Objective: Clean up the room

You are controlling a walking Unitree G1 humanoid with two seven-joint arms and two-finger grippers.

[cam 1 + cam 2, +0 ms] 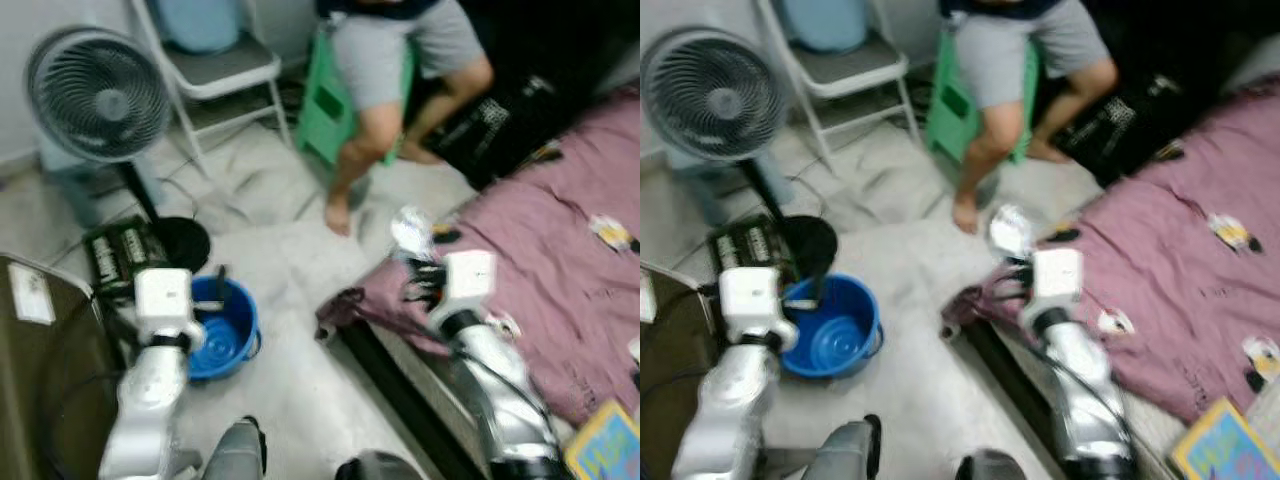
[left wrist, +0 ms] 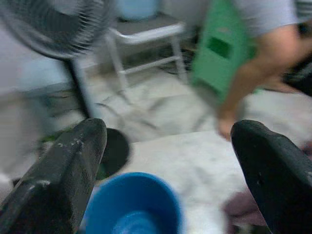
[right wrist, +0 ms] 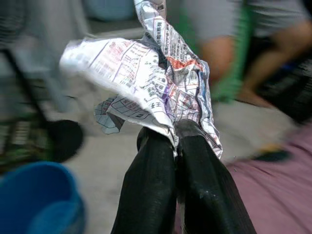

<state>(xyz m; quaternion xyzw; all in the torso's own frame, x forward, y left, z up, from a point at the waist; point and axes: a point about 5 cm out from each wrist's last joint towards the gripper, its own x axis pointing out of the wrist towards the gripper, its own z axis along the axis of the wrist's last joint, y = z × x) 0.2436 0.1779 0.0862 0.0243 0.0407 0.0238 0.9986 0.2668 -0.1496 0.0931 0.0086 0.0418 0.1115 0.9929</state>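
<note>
My right gripper [image 3: 176,134] is shut on a crumpled sheet of newspaper [image 3: 156,83], which it holds up above the corner of the purple bedspread [image 1: 560,290]. From the head camera the newspaper [image 1: 411,232] is a pale wad just above the right wrist. A blue bucket [image 1: 222,328] stands on the floor at the left, its inside bare. My left gripper [image 2: 165,161] is open, raised over the bucket [image 2: 134,204] with nothing between its fingers.
A standing fan [image 1: 100,95] on a black base rises behind the bucket, with a folding chair [image 1: 215,70] farther back. A person sits on a green stool [image 1: 325,105], one bare foot on the floor. A brown table top is at far left. A colourful book [image 1: 605,445] lies on the bed.
</note>
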